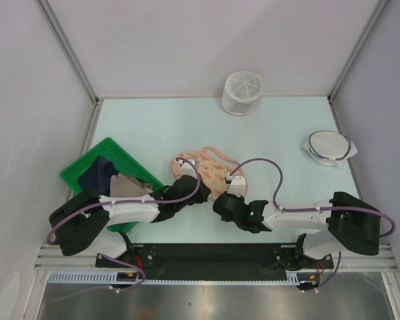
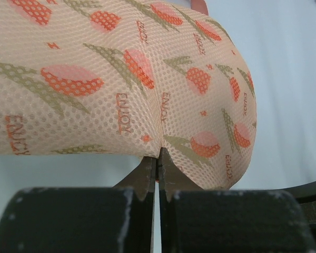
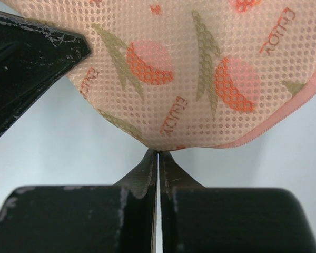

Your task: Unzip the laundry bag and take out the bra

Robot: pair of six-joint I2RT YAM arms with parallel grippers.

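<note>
The laundry bag (image 1: 210, 172), a peach mesh pouch with orange-red print and pink zip edging, lies at mid-table between both arms. My left gripper (image 1: 197, 188) is shut, and a pucker of the bag's mesh (image 2: 147, 79) is pinched between its tips (image 2: 158, 154). My right gripper (image 1: 220, 199) is shut, its tips (image 3: 158, 153) meeting on the bag's lower edge (image 3: 189, 79) beside the pink edging (image 3: 284, 116). The left gripper's black finger (image 3: 26, 63) shows at the upper left of the right wrist view. The bra is hidden.
A green tray (image 1: 80, 168) at the left holds a dark navy cloth (image 1: 97, 175) and a tan cloth (image 1: 128, 187). A white mesh cylinder (image 1: 242, 92) stands at the back. A flat white mesh disc (image 1: 328, 148) lies at the right.
</note>
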